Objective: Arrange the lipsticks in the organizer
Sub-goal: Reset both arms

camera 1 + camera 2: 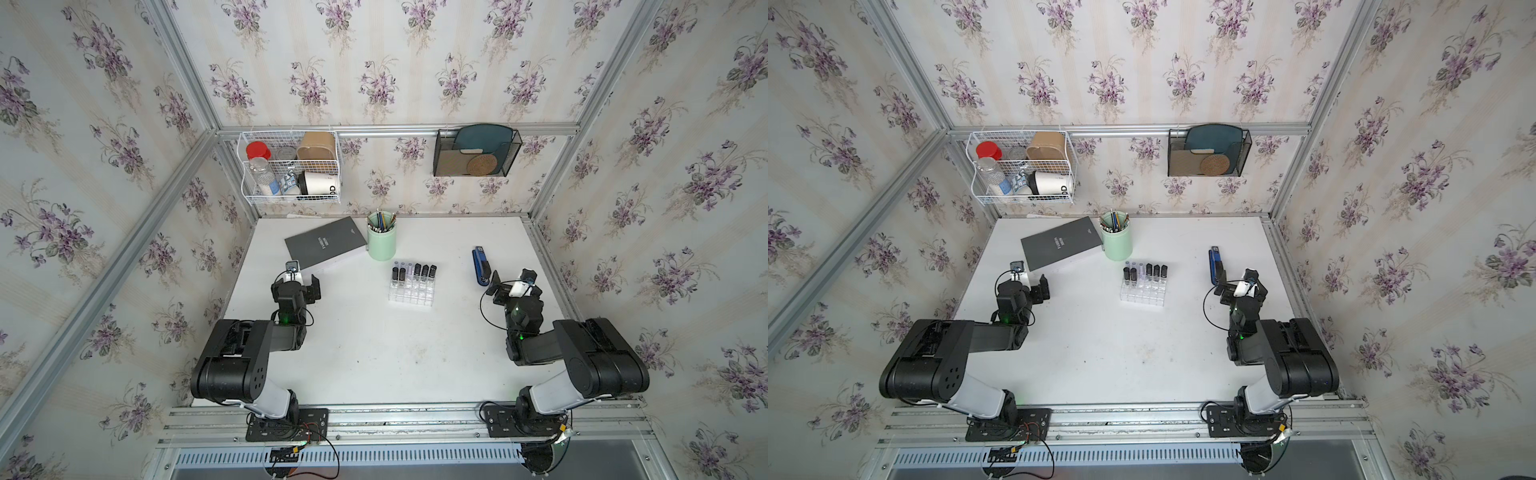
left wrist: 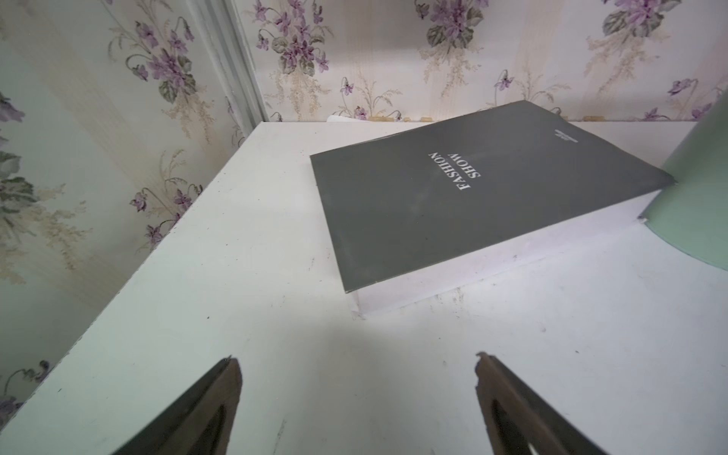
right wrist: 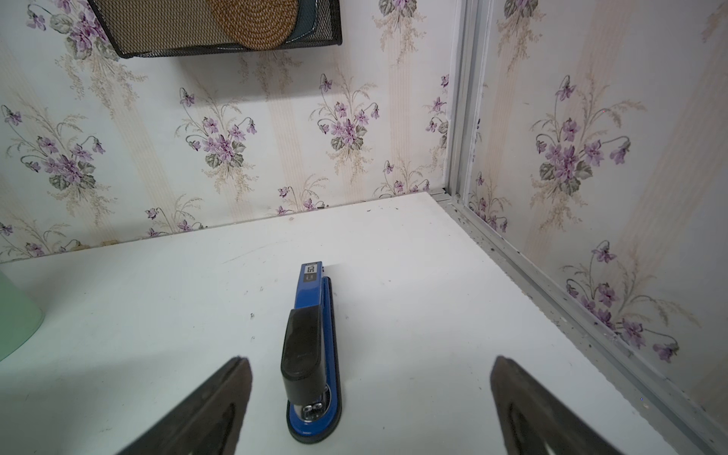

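Either side of the organizer (image 1: 411,296), left arm (image 1: 291,309) and right arm (image 1: 521,318) crouch folded, jaws wide, empty.

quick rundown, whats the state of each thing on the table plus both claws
lipsticks, standing upright in the organizer's far rows
organizer, near rows empty
left claw, open, empty
right claw, open, empty
stapler, closed, lying flat
book, closed, lying flat
pen cup, upright, pencils inside
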